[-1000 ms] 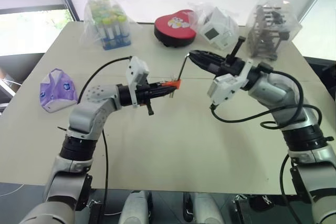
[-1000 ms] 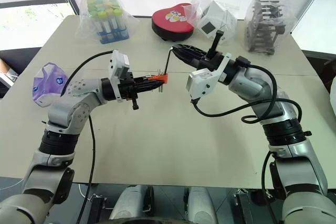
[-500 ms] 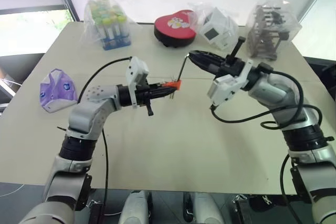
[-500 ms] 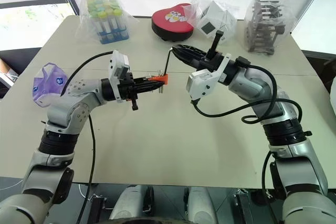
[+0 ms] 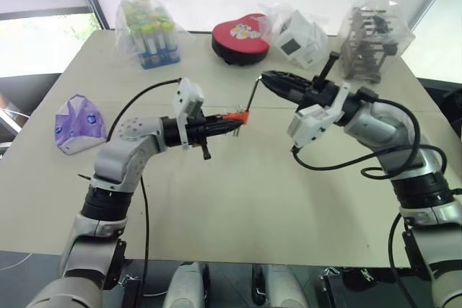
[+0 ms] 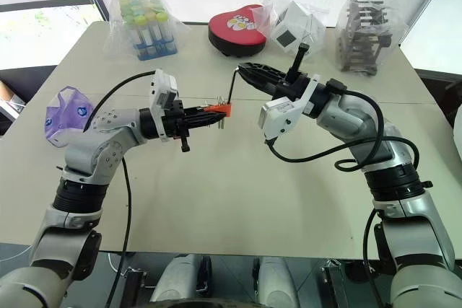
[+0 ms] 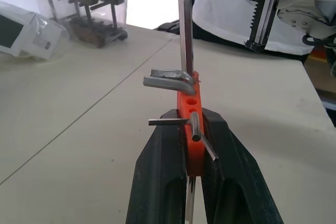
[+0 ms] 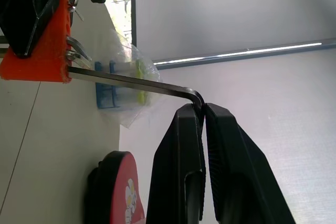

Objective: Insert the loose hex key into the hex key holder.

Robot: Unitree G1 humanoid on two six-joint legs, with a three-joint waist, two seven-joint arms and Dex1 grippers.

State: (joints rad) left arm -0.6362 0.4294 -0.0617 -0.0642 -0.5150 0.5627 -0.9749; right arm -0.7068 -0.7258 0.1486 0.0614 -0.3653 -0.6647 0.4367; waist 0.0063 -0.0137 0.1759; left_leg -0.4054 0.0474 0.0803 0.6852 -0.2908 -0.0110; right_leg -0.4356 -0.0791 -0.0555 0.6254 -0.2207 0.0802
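here, left gripper (image 7: 193, 145) clamps orange hex key holder (image 7: 190, 129); right gripper (image 8: 203, 109) pinches thin grey loose hex key (image 8: 131, 83).

Beige table (image 5: 238, 200), heart-shaped box (image 5: 240, 36), bagged items, purple pouch (image 5: 78, 123)

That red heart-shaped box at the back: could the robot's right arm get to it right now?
Probably not right away. The way to the heart-shaped box looks free, but the right gripper is shut on the loose hex key, whose tip meets the hex key holder.

text: none legible | labels: none legible | numbers: none
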